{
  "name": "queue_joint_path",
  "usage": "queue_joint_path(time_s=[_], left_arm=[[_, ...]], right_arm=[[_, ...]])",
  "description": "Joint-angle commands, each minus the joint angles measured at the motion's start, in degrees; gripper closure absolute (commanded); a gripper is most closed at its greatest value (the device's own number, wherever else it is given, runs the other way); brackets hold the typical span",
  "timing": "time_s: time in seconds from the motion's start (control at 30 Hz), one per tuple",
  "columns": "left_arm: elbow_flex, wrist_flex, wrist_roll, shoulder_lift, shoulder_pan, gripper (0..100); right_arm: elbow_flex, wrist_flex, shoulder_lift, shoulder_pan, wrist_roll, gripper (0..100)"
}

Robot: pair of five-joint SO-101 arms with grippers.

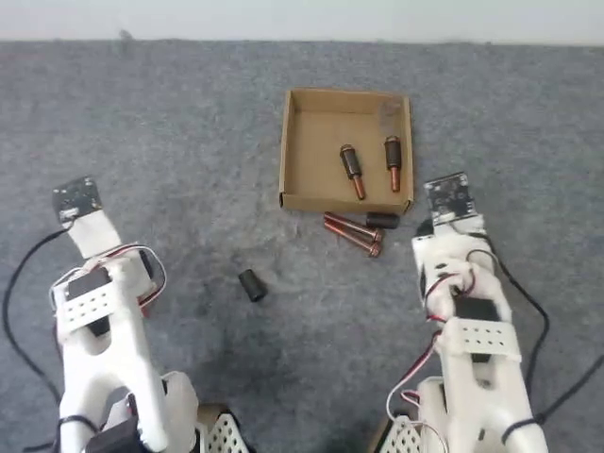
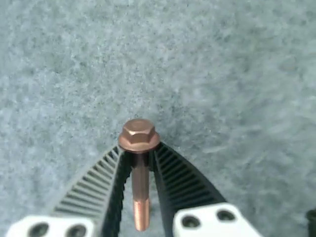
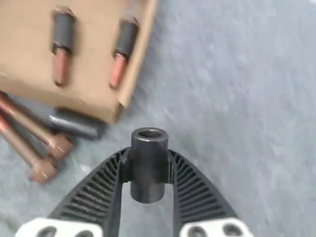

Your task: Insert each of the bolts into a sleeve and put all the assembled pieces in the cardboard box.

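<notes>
- Cardboard box [image 1: 285,151] sits open on the grey carpet [image 1: 170,113], ahead of the right fingers and off to one side of them. One of its corners [image 3: 111,106] is the part nearest their tips.
- Right arm [image 1: 467,293] stands just beside the box's near corner, and the left arm [image 1: 94,311] is well apart from the box over bare carpet.
- Right gripper [image 3: 148,155] has its fingers clamped on a sleeve [image 3: 148,173], one ribbed finger [image 3: 106,187] on each side.
- Left gripper [image 2: 139,155] has its fingers clamped on a bolt [image 2: 139,134], with the ribbed pads [image 2: 170,173] closing in on the shank just behind the head.
- Assembled pieces, two of them, lie side by side in the box, apart from each other. They are beyond the right fingertips, each a bolt with a dark sleeve on it [image 1: 352,170] [image 1: 393,162].
- Loose bolts [image 1: 347,226] [image 1: 357,242], a pair, lie on the carpet touching each other just outside the box's near wall, between that wall and the right fingers [image 3: 34,131] [image 3: 22,148].
- The held bolt runs along the gap between the left fingers. Its hexagonal head pokes out past the tips and its threaded end points back toward the gripper's base.
- The held sleeve stands between the right fingertips and sticks out past them, with its open bore showing at the far end.
- A loose sleeve [image 1: 381,220] [image 3: 74,123] lies against the box's near wall beside the loose bolts, close ahead of the right fingers.
- A second loose sleeve [image 1: 251,285] lies alone on the carpet between the two arms, well clear of either set of fingers.
</notes>
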Motion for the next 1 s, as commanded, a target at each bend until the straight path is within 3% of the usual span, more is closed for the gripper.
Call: queue_joint_path(time_s=[0.0, 0.23, 0.5, 0.8, 0.97], left_arm=[[-0.5, -2.0, -2.4, -2.8, -0.2, 99], [-0.3, -2.0, -2.4, -2.8, -0.1, 99], [-0.2, -2.0, -2.4, -2.8, -0.1, 99], [-0.2, -2.0, -2.4, -2.8, -0.1, 99], [-0.2, -2.0, -2.4, -2.8, -0.1, 99]], right_arm=[[3.8, -18.0, -1.5, -5.7, 0.3, 98.9], [8.0, -36.9, -1.5, -10.4, 0.2, 98.9], [5.9, -37.6, -1.5, -13.1, -0.4, 98.9], [1.2, -37.6, -1.2, -14.1, -13.4, 98.9], [-3.4, -37.7, 7.3, -14.0, -18.8, 98.9]])
